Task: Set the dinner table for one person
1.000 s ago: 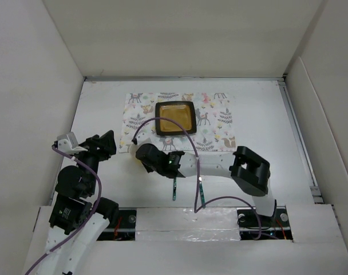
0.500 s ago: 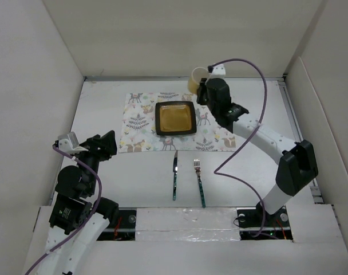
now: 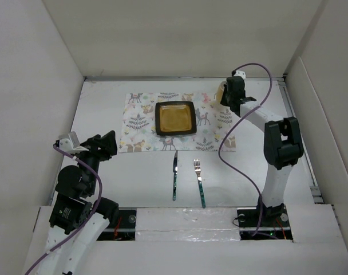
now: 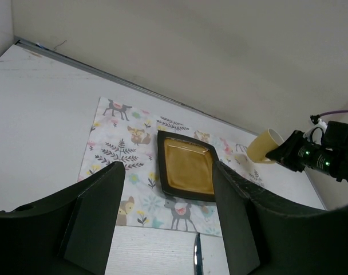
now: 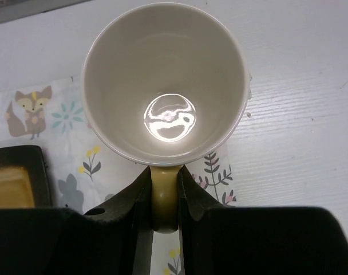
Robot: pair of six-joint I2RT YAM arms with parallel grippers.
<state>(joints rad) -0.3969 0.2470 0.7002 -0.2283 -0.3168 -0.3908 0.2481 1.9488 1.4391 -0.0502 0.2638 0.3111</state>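
My right tool (image 5: 164,201) is clamped on the handle of a yellow mug (image 5: 164,80) over the far right corner of the deer-print placemat (image 3: 139,123), my left tool (image 4: 168,229) hangs with fingers apart at the near left, and the white surface (image 3: 105,114) beneath carries that placemat, a square plate (image 3: 176,118), a knife (image 3: 174,177) and a fork (image 3: 199,183).

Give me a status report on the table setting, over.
Left hand open, empty, near left. Right hand shut on mug handle, at far right corner of placemat. Plate on it; knife, fork on dinner table, nearside. Nothing in the way.
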